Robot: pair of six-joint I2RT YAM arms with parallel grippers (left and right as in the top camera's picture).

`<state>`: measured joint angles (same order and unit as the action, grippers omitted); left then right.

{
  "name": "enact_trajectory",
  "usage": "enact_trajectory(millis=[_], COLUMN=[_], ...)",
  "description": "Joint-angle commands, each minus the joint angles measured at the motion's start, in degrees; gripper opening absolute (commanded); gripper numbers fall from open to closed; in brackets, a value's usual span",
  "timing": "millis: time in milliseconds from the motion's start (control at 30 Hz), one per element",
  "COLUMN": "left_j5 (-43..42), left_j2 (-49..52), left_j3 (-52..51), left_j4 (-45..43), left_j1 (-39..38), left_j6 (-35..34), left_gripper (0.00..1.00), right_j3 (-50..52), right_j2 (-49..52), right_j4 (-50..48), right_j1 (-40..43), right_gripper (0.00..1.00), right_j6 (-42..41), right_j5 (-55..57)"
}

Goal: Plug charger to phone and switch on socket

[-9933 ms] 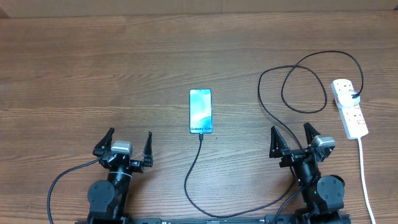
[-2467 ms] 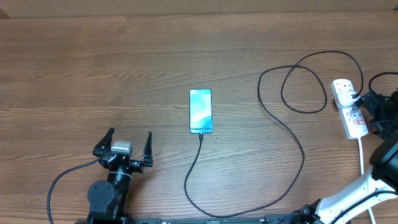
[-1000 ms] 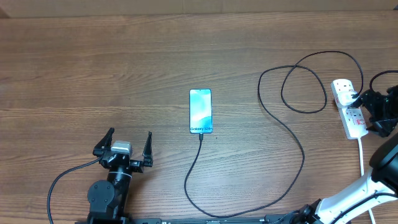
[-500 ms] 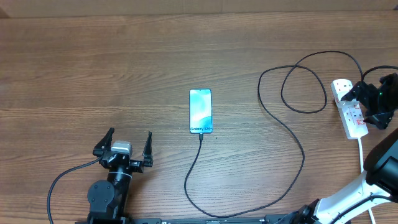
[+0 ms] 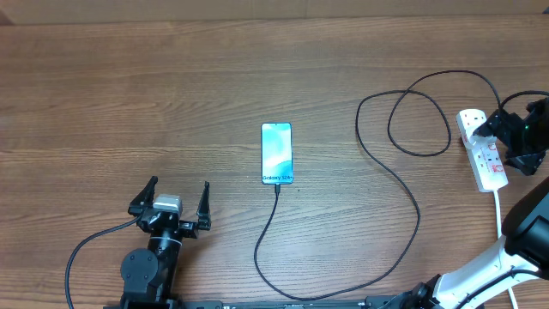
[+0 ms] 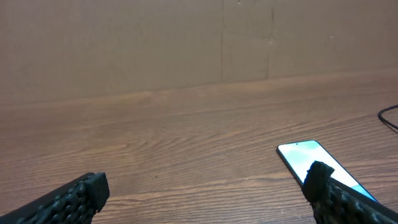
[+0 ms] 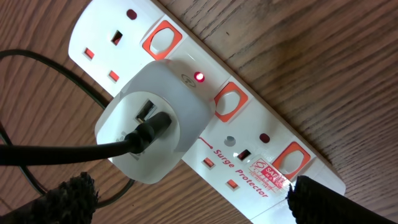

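You have one phone (image 5: 276,153), one charger (image 5: 418,210), one socket (image 5: 491,176) and two grippers. The left gripper (image 5: 178,190) has its jaws wide apart and empty; the phone lies ahead of it and to its right. The phone's long axis runs straight away from you, with its "Galaxy" end pointing back toward you and the charger tip meeting that edge. The right gripper (image 5: 508,142), jaws spread and holding nothing, hangs just over the socket. Beneath it you see three red switches (image 7: 227,99), one white adapter (image 7: 152,127) and one lit red light (image 7: 199,76).
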<state>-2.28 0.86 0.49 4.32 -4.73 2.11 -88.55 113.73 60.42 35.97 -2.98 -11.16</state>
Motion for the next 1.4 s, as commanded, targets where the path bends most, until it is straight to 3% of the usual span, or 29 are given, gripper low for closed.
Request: enact_trajectory(millis=[0,467,1067,1367], left_j5=[0.37,0.37,0.37,0.37], left_j2=[-0.46,-0.46,-0.46,-0.46], left_j3=[-0.22,-0.22,-0.22,-0.22], left_j4=[0.09,0.09,0.09,0.09], left_j1=[0.33,0.33,0.33,0.33], left_j6=[1.16,1.16,1.16,1.16], left_gripper=[1.0,1.0,1.0,1.0], right_j3=[-1.46,-1.46,-1.46,-1.46], right_j2=[-2.08,-3.52,-33.51,-37.27], right_j4=[-0.37,-0.74,-0.72,-0.72], right_j1=[0.09,0.09,-1.53,-12.63], right_gripper=[1.0,1.0,1.0,1.0], right_j6=[0.48,0.48,0.48,0.48], right_j5=[0.13,0.15,0.15,0.13])
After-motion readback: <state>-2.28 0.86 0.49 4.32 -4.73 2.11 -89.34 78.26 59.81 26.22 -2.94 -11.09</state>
